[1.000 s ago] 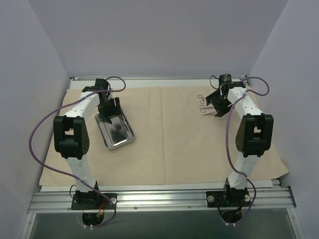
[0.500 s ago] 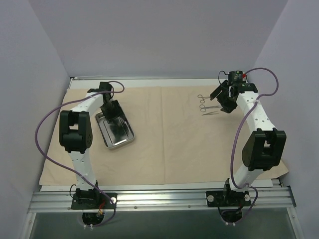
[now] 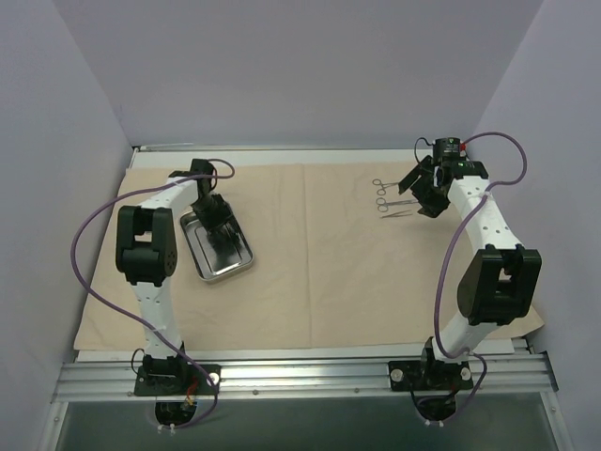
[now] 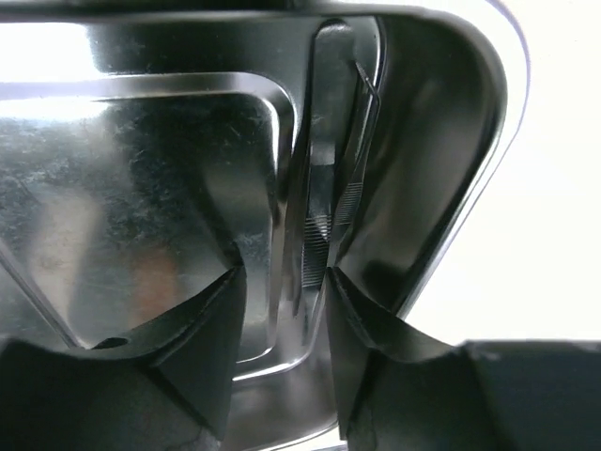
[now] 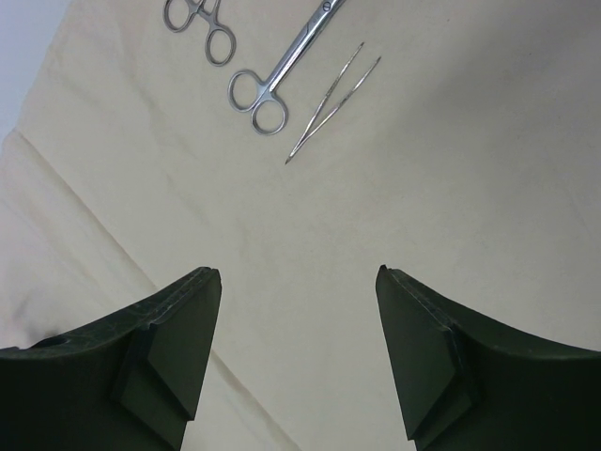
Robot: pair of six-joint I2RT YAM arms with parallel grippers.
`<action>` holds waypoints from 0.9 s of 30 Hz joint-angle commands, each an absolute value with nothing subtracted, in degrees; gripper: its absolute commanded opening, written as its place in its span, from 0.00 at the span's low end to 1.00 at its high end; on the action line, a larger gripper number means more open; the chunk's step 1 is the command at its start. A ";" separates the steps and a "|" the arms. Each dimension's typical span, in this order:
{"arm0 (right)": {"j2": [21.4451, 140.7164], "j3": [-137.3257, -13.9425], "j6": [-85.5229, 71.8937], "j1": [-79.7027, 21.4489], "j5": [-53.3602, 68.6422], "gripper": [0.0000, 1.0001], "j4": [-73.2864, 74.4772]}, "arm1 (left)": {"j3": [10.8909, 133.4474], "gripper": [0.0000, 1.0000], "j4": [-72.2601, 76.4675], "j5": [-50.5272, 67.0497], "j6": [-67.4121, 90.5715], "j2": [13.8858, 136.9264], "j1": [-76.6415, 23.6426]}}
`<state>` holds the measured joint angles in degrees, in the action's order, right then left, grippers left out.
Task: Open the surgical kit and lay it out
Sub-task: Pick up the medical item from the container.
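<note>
The beige cloth wrap [image 3: 319, 263] lies spread flat on the table. The steel tray [image 3: 230, 263] sits on its left part. My left gripper [image 3: 214, 219] is open and low inside the tray [image 4: 141, 188]. A pair of thin tweezers [image 4: 324, 202] lies along the tray's right inner wall, its near end between my left gripper's [image 4: 282, 277] fingertips, not clamped. Two ringed scissor-like instruments [image 3: 379, 193] and fine tweezers [image 3: 396, 211] lie on the cloth at the far right. My right gripper [image 3: 424, 191] is open and empty just right of them; its wrist view [image 5: 296, 272] shows scissors [image 5: 282, 80] and tweezers [image 5: 333, 103] ahead.
White walls close in the table on the left, back and right. A metal rail [image 3: 300, 376] with both arm bases runs along the near edge. The cloth hangs slightly over the right front corner [image 3: 526, 319].
My left gripper has moved from the tray's far end deeper into the tray. My right gripper has drawn back to the right, away from the laid-out instruments, with its elbow swung outward.
</note>
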<state>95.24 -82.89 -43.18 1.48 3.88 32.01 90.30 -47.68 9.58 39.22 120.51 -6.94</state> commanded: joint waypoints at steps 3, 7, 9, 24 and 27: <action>92.81 -82.71 -42.36 1.58 4.22 0.68 32.61 | 91.14 0.36 -47.28 8.18 39.99 122.69 -7.29; 93.25 -83.06 -42.19 1.41 4.57 0.68 32.52 | 92.02 0.19 -48.42 7.65 39.11 121.82 -7.29; 93.86 -83.67 -42.01 1.14 4.75 0.68 32.26 | 92.28 0.12 -49.30 6.95 38.06 120.07 -7.29; 108.10 -94.12 -30.68 -7.11 38.12 0.66 18.20 | 89.30 0.02 -51.42 21.70 21.27 100.74 -8.61; 112.31 -98.34 -30.06 -10.36 48.90 0.67 15.56 | 87.19 0.02 -44.94 30.37 20.57 97.92 -8.53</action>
